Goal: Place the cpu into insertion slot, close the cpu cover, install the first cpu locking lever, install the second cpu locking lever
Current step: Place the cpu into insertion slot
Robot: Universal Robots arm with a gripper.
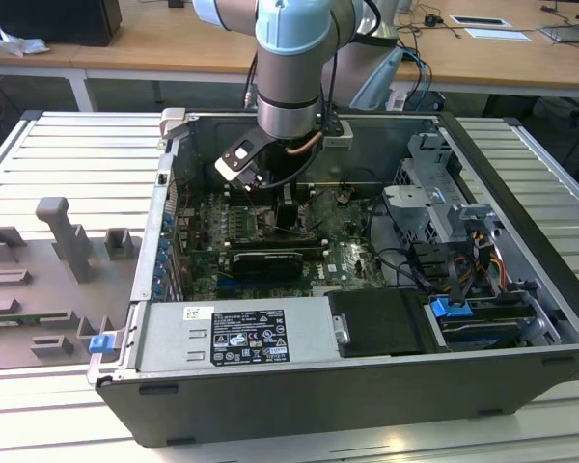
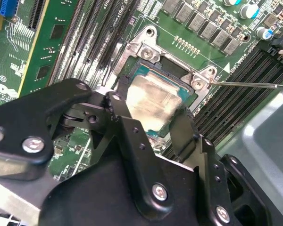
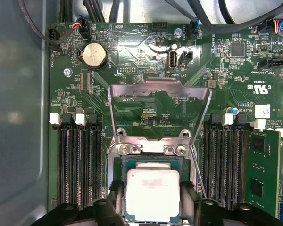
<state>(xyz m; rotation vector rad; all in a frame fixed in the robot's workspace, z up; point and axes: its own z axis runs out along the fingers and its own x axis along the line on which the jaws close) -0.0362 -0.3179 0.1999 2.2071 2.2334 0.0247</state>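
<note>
The cpu [image 3: 152, 193], a pale silvery square, lies in the insertion slot [image 2: 146, 49] on the green board. In both wrist views my gripper [image 3: 152, 200] straddles it, and the black fingers [image 2: 125, 117] stand open at two opposite edges of the chip [image 2: 153, 101]. Beyond the slot, the cpu cover [image 3: 160, 88] stands swung up on its hinge, a silvery frame with an open centre. A thin wire locking lever [image 3: 198, 174] [image 2: 247, 85] rises beside the slot, unlatched. In the exterior view the arm reaches down into the case and the gripper [image 1: 273, 207] sits low over the board.
Long black memory slots [image 3: 80, 165] [image 3: 226, 160] flank the socket on both sides. A coin battery [image 3: 94, 55] and cables lie beyond the cover. The case wall [image 1: 521, 193], drive bays [image 1: 434, 203] and power supply [image 1: 241, 333] hem in the board. Grey fixtures [image 1: 68, 241] stand outside.
</note>
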